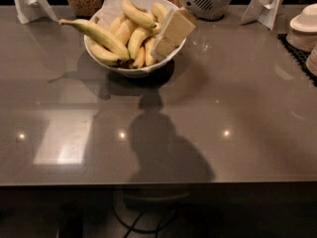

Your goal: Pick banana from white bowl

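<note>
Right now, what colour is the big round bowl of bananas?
The bowl is glossy white, in the camera view; the gripper hangs over its right rim.
</note>
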`<state>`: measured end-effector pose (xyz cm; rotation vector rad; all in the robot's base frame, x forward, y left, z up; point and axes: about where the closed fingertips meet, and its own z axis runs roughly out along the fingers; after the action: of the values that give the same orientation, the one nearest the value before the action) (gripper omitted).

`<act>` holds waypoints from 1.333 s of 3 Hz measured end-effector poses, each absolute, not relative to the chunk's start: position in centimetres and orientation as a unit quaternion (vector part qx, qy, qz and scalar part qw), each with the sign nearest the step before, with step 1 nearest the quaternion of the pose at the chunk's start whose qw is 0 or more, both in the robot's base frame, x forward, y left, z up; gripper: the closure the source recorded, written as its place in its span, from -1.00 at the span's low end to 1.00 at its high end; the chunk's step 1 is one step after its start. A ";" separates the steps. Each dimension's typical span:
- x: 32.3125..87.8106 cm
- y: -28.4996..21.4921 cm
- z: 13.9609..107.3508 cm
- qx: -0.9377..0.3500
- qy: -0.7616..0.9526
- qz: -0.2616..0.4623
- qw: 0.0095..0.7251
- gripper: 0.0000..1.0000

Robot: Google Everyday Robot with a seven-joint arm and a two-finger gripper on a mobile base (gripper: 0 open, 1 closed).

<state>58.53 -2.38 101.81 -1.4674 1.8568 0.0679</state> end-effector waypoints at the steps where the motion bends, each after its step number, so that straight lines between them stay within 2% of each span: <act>1: 61.1 1.8 102.9 -0.557 0.705 0.057 0.435 -1.00; 2: 63.7 5.3 103.1 -0.539 0.688 0.079 0.479 -1.00; 3: 66.4 7.4 102.8 -0.523 0.683 0.087 0.502 -0.80; 4: 67.9 8.6 102.7 -0.514 0.681 0.091 0.514 -0.76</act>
<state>67.92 8.63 102.67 -1.2354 1.6377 0.2180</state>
